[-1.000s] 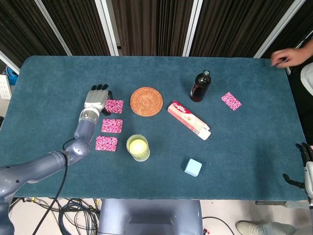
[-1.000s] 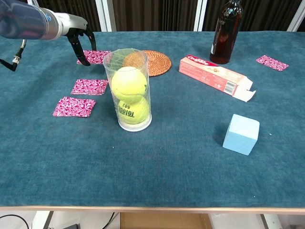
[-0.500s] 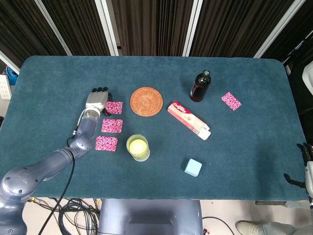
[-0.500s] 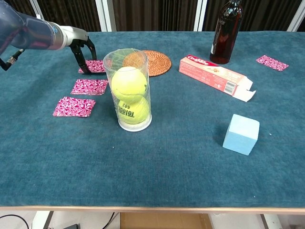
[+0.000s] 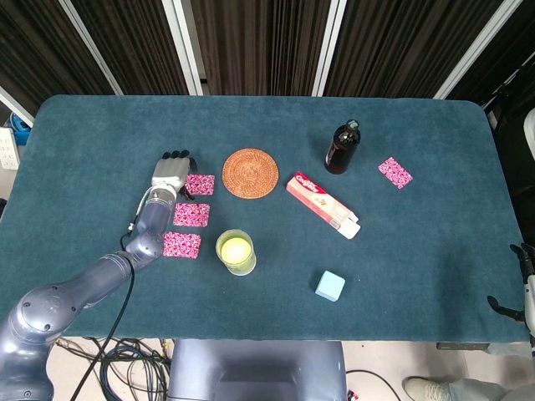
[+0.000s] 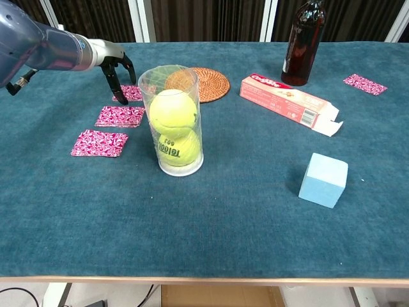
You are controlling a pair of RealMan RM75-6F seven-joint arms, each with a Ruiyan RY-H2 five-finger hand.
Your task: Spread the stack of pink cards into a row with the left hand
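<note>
Three pink patterned cards lie in a line left of the cup: the far one [image 5: 201,185] [image 6: 132,94], the middle one [image 5: 191,215] [image 6: 120,116] and the near one [image 5: 181,245] [image 6: 99,143]. My left hand [image 5: 171,170] [image 6: 113,62] stands over the far card's left edge, fingers pointing forward, tilted down and apart, tips touching the card. It grips nothing. A fourth pink card [image 5: 394,172] [image 6: 365,84] lies alone at the far right. Only part of my right hand [image 5: 523,282] shows at the lower right edge of the head view, with the thumb held apart from the fingers.
A clear cup [image 5: 236,252] [image 6: 176,121] holding tennis balls stands just right of the cards. Beyond it lie a woven coaster [image 5: 250,173] [image 6: 206,83], a dark bottle [image 5: 342,148] [image 6: 305,41] and a toothpaste box [image 5: 323,204] [image 6: 291,102], and right of the cup a light blue cube [image 5: 329,286] [image 6: 323,180].
My left hand has come down and shifted slightly, sliding the far card nearer the middle one. A person's hand at the far right corner has left the view.
</note>
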